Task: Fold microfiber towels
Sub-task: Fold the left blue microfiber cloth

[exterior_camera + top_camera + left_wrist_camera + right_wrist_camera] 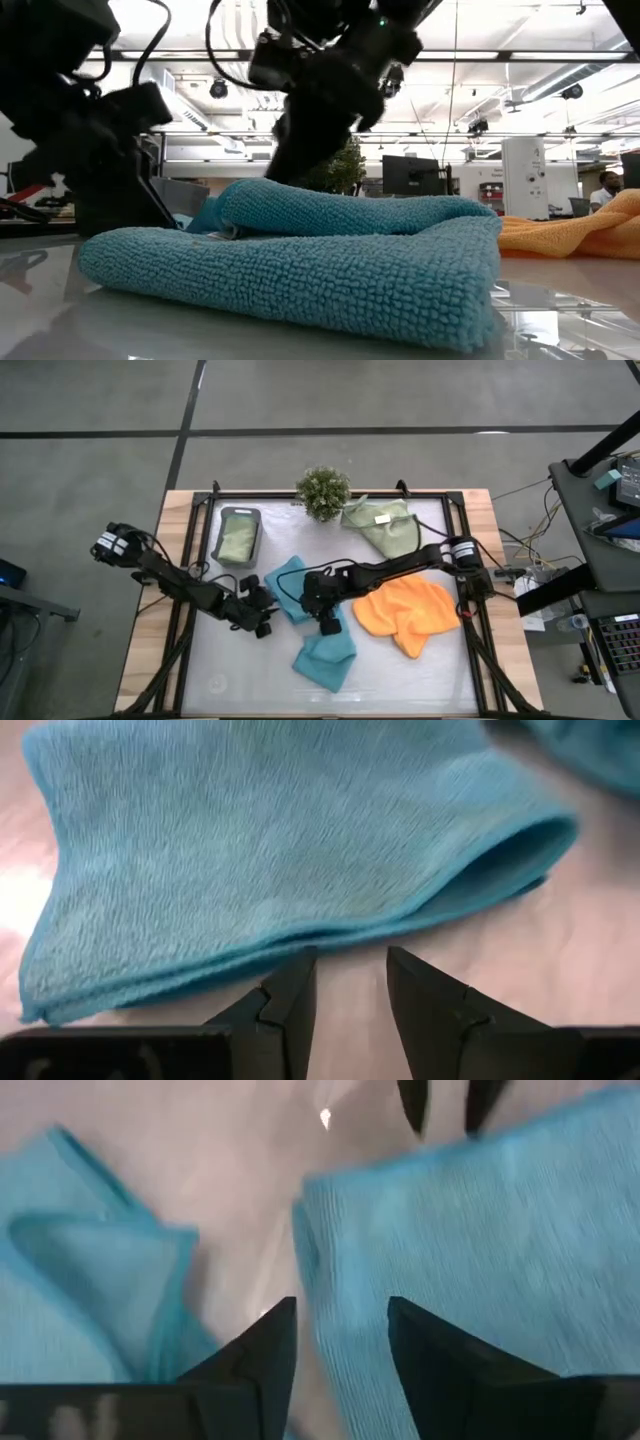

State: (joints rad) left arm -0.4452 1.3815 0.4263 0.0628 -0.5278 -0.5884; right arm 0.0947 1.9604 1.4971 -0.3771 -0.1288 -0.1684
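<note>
Two teal towels lie mid-table: a folded one [288,588] [480,1230] and, nearer the front edge, another [325,657] [300,270] [90,1290]. My right gripper [328,623] [340,1325] is open between them, its fingers on either side of the folded towel's edge [305,1230]. My left gripper [262,622] [350,970] is open at that towel's left side, just short of its layered edge [330,930]. An orange towel [405,612] lies crumpled to the right. A sage-green towel with a white tag [380,525] lies at the far right; another fills the tray. My right gripper's open fingers stand slanting down over the folded teal towel's edge [310,1270], which is humped up, not flat on the table. Whether they touch the cloth I cannot tell.
A dark grey tray [222,520] with a green cloth stands at the far left and a small plant [323,490] at the far middle. The table's near left [220,680] and near right corners are bare. A person shows in the room beyond [605,185].
</note>
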